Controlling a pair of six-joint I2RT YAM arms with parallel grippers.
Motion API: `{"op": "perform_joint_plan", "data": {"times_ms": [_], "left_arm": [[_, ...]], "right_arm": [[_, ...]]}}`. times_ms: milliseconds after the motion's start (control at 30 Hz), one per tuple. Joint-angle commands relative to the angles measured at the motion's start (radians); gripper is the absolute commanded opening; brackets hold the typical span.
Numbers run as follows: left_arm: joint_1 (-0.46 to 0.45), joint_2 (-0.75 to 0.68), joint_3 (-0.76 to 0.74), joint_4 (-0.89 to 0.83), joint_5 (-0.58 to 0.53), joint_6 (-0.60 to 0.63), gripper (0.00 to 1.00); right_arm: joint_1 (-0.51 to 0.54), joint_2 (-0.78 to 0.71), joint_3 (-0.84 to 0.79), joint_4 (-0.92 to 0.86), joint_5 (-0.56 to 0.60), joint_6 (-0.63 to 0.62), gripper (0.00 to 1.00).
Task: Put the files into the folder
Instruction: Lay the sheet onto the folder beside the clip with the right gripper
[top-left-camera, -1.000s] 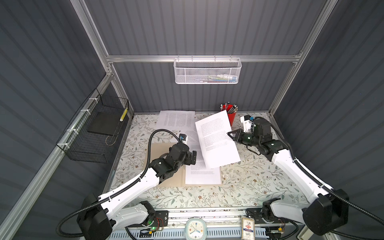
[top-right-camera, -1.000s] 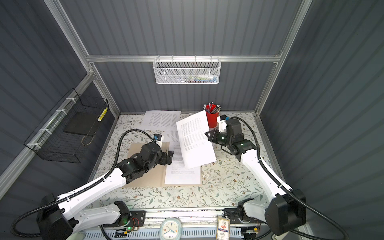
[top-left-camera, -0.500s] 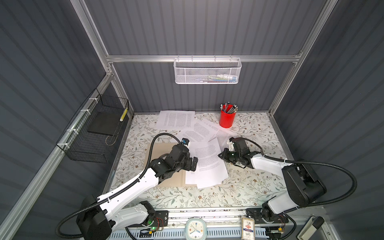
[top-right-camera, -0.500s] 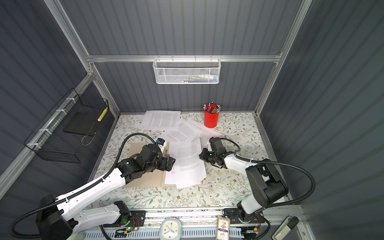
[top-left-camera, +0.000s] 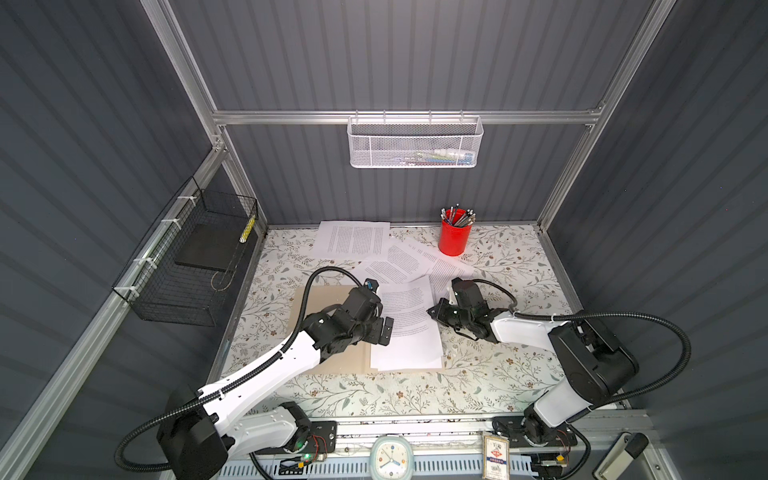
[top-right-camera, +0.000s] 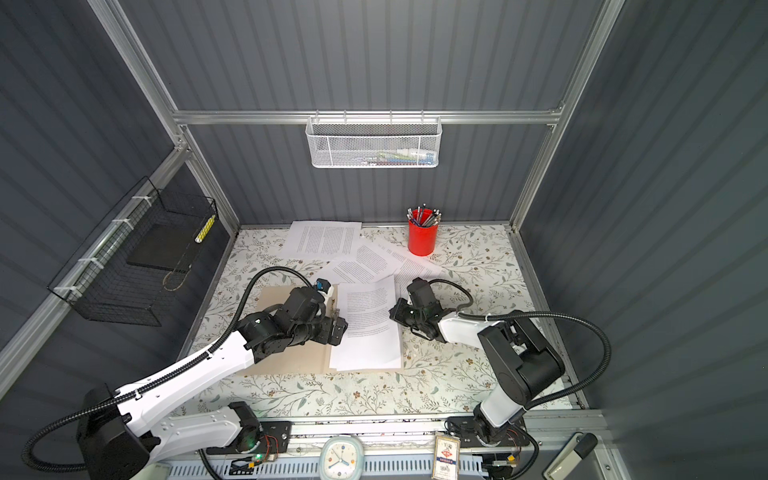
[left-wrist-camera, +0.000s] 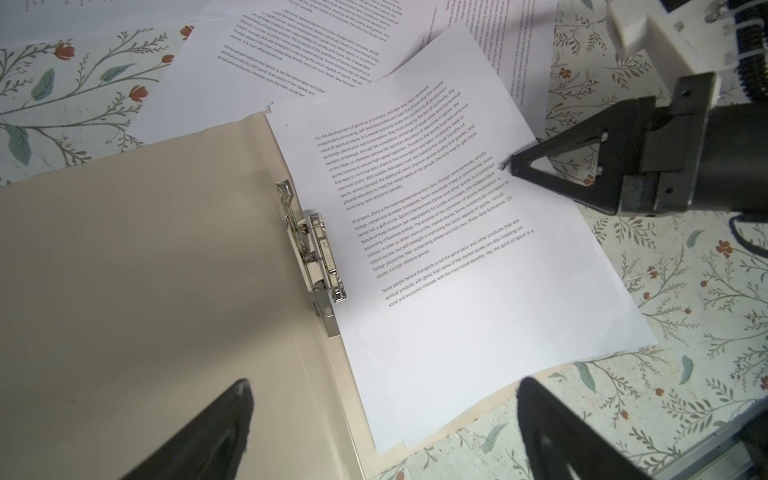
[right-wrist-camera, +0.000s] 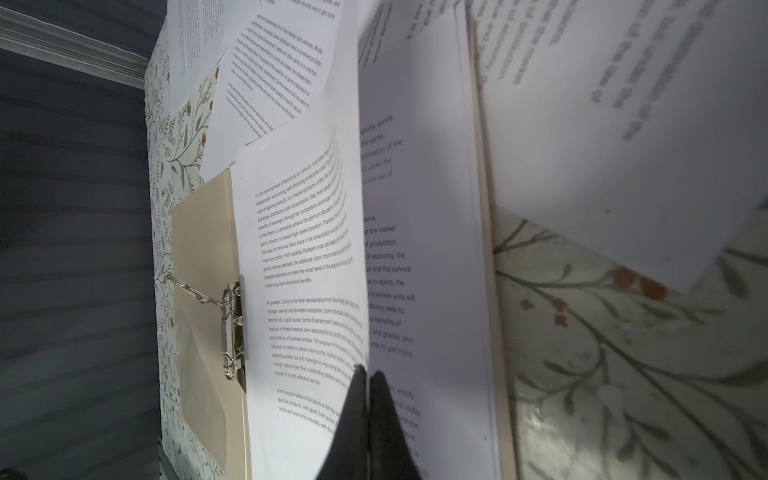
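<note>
The tan folder (top-left-camera: 316, 300) (left-wrist-camera: 145, 249) lies open on the table, its metal clip (left-wrist-camera: 316, 249) (right-wrist-camera: 232, 328) along the spine. A stack of white printed files (top-left-camera: 409, 353) rests on its right leaf. On the stack lies the top sheet (top-left-camera: 409, 309) (top-right-camera: 370, 309) (right-wrist-camera: 299, 249), slightly skewed and curling up at its right edge. My right gripper (top-left-camera: 430, 311) (right-wrist-camera: 368, 370) is shut on that edge. Over the folder's spine near the front edge, my left gripper (top-left-camera: 384, 330) (left-wrist-camera: 383, 384) hovers open and holds nothing. Three more files (top-left-camera: 353, 243) (top-left-camera: 399, 266) (top-left-camera: 446, 266) lie loose behind the folder.
A red pen cup (top-left-camera: 455, 240) stands at the back right, close to the loose sheets. A black wire basket (top-left-camera: 195, 266) hangs on the left wall and a white mesh basket (top-left-camera: 415, 143) on the back rail. A small clock (top-left-camera: 390, 459) sits on the front rail.
My right gripper has come down and forward from near the red cup with the sheet, which now lies on the folder's stack. The left arm has barely moved.
</note>
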Motion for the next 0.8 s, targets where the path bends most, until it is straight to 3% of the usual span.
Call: {"op": "perform_joint_plan", "data": {"times_ms": [0, 767], "left_arm": [[0.002, 0.004, 0.022, -0.027, -0.013, -0.011, 1.00], [0.002, 0.011, 0.015, -0.019, -0.008, -0.008, 1.00]], "right_arm": [[0.013, 0.018, -0.002, 0.040, 0.026, 0.034, 0.00], [0.073, 0.014, -0.048, 0.073, 0.109, 0.125, 0.00]]}}
